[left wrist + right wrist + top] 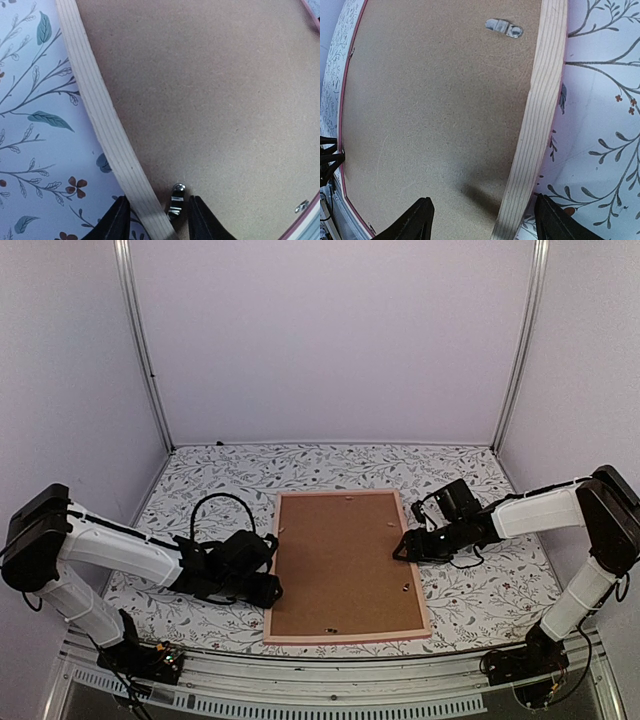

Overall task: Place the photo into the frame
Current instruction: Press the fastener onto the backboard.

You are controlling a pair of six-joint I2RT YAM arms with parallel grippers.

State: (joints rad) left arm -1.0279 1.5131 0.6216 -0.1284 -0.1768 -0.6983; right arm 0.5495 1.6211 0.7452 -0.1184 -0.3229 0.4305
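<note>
The frame (347,637), with thin pink-salmon rails, lies face down in the middle of the table. A plain brown backing board (342,562) fills it. The photo is hidden. My left gripper (268,590) is open at the frame's left rail. In the left wrist view its jaws (156,220) straddle the pale rail (102,125) and a small metal turn clip (176,201). My right gripper (402,550) is open wide at the right rail. In the right wrist view it (482,220) spans the rail (540,110) and the board's edge, holding nothing.
The table has a floral cloth (480,590). Another metal clip (504,28) sits on the backing near the right rail, and one more (301,206) is at the far edge. White walls and metal posts enclose the back and sides.
</note>
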